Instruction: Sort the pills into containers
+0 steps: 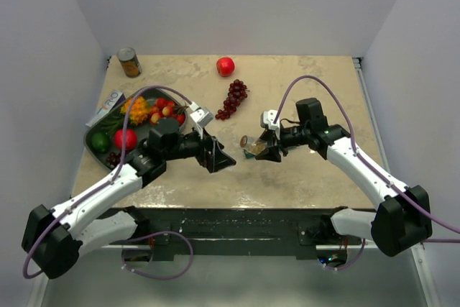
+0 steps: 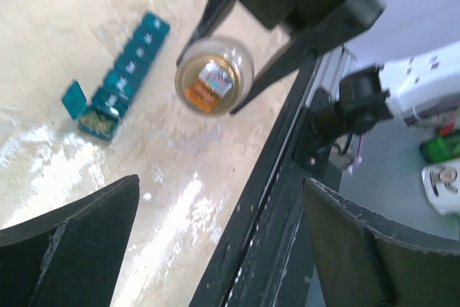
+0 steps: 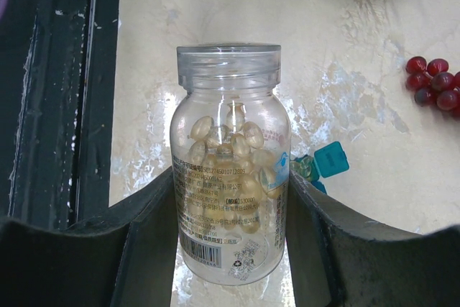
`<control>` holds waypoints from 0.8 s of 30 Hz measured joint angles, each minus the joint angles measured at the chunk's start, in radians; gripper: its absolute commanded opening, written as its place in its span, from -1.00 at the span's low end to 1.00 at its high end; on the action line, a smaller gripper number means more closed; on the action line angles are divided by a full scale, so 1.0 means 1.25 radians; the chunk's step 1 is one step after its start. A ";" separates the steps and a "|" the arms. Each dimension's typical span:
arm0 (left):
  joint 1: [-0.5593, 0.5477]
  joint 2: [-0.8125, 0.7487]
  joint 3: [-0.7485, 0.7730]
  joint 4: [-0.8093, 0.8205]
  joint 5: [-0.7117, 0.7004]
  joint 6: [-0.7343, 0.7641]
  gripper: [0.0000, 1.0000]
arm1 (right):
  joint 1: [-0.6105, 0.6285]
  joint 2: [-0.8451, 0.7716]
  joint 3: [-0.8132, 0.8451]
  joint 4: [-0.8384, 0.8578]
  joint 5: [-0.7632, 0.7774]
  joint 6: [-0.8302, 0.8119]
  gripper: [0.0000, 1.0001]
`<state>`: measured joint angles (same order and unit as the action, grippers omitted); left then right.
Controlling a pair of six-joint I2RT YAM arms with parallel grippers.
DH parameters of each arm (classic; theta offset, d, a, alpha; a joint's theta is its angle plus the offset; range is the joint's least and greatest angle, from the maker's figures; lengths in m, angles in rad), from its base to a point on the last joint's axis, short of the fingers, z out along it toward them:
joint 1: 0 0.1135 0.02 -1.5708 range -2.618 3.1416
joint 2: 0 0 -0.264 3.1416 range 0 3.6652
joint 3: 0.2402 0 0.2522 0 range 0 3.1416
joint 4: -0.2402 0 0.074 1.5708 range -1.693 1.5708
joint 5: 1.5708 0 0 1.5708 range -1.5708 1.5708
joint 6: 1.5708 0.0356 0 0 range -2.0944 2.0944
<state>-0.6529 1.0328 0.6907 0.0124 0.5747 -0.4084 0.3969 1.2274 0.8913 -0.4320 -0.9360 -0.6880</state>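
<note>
My right gripper [image 1: 264, 149] is shut on a clear capped pill bottle [image 3: 230, 163], tipped on its side above the table, mouth towards the left arm. It holds several pale yellow softgels. The bottle also shows mouth-on in the left wrist view [image 2: 214, 75]. The teal-blue pill organiser [image 2: 126, 73] lies on the table below and beyond the bottle. Its end lid [image 2: 73, 98] is open, with yellowish pills inside. Part of the organiser [image 3: 320, 165] shows behind the bottle in the right wrist view. My left gripper [image 1: 219, 157] is open and empty, just left of the bottle mouth.
A dark green fruit tray [image 1: 108, 150] with fruit sits at the left. A can [image 1: 129, 62], a red apple [image 1: 226, 66] and dark grapes [image 1: 232, 100] lie farther back. The black front rail [image 2: 273, 199] runs along the table's near edge.
</note>
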 measured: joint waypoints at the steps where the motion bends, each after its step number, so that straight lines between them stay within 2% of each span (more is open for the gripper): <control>1: 0.002 -0.021 -0.001 0.007 -0.016 -0.020 0.98 | 0.000 0.000 0.000 0.000 0.001 0.000 -1.00; 4: 0.004 -0.036 0.006 0.038 -0.052 -0.086 0.98 | 0.000 0.000 0.000 0.000 0.002 0.000 -1.00; 10: -0.005 0.082 0.067 0.042 -0.101 -0.220 0.98 | 0.000 0.000 0.000 0.001 0.002 0.000 -1.00; 14: -0.029 0.114 0.090 0.039 -0.133 -0.266 0.95 | 0.000 0.000 0.000 0.003 0.002 0.000 -1.00; 23: -0.062 0.179 0.156 0.041 -0.147 -0.273 0.48 | 0.000 0.000 0.000 0.005 0.002 0.000 -1.00; 24: -0.064 0.191 0.163 0.036 -0.146 -0.272 0.26 | 0.000 0.000 0.000 0.005 0.002 0.000 -1.00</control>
<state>-0.7330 1.2716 0.8944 0.0578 0.3920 -0.7479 0.3969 1.2274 0.8913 -0.4255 -0.9333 -0.6880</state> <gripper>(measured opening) 0.782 0.543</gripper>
